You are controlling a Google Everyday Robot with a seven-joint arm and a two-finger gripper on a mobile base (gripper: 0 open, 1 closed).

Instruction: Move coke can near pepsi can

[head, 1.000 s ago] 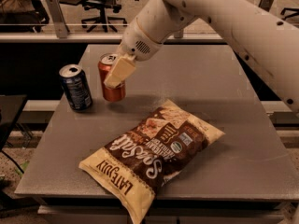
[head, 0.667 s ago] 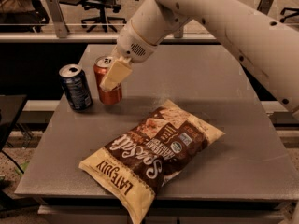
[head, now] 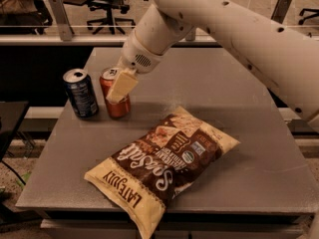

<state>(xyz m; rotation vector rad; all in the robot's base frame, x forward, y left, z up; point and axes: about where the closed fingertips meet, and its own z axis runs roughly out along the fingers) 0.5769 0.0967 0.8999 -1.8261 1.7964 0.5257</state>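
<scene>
Pincer (head: 121,87) at coke can (head: 118,109); bag (head: 164,168) nearby

the red coke can (head: 120,109), silver-topped, stands upright just right of the upright dark blue pepsi can (head: 81,94), a narrow gap between them; the gripper (head: 118,89) covers its upper front.

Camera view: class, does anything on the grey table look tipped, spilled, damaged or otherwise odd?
Nothing stands out. The red-orange aluminium coke can and the dark blue aluminium pepsi can stand upright side by side with no spill. The brown-and-cream snack bag lies flat, intact. The gripper is at the coke can's top.
</scene>
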